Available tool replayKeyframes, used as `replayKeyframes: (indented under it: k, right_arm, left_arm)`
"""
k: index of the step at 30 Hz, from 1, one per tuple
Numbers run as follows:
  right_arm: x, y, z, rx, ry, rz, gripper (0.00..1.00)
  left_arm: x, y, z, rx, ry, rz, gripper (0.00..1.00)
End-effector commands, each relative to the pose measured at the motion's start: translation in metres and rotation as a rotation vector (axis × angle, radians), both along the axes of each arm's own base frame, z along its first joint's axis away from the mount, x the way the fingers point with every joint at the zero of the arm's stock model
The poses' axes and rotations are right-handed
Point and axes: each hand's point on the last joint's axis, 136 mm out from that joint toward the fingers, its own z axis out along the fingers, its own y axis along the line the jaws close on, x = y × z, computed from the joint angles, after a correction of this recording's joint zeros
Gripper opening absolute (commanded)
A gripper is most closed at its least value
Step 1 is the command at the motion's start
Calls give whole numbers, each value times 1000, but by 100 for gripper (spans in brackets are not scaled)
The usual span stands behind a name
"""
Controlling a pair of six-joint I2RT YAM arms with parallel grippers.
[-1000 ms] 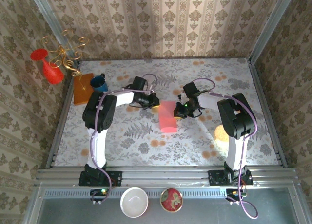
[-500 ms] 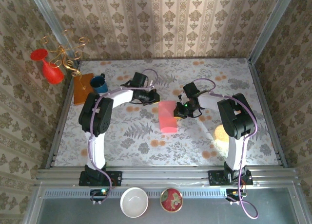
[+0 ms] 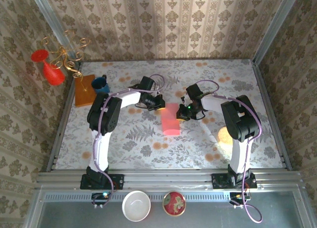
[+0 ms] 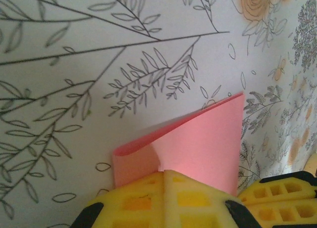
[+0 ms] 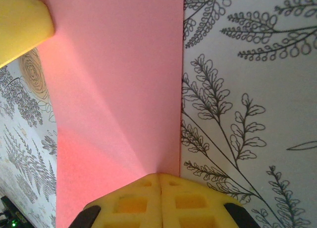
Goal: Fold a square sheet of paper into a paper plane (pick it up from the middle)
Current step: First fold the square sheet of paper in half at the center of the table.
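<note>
Left claw (image 4: 165, 173) grips paper (image 4: 203, 134); up close its fold gapes; overhead, flat.

White arms (image 3: 99, 143) with black joints — looping purple cables (image 3: 157, 78) — yellow gridded gripper fingers (image 4: 193, 198)

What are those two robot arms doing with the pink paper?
They are folding it. The pink paper lies in the middle of the flowery table and looks folded over into a strip. The left pincer is shut on one corner, where a flap is lifted and curls over. The right pincer is shut on the paper's edge on the other side. It is not a plane yet: no pointed nose shows.
</note>
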Motion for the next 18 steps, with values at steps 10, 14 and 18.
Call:
replayKeyframes:
  k: [10, 14, 18]
  right_arm:
    - [-76, -68, -77, -351, 276, -22, 9]
    - [-77, -67, -76, -346, 277, -25, 9]
    - [-78, -65, -76, -336, 283, -28, 9]
  left_arm:
    - [47, 62, 20, 125, -55, 147, 9]
    - [27, 42, 57, 58, -111, 94, 10]
    - [-18, 12, 68, -1, -88, 22, 10]
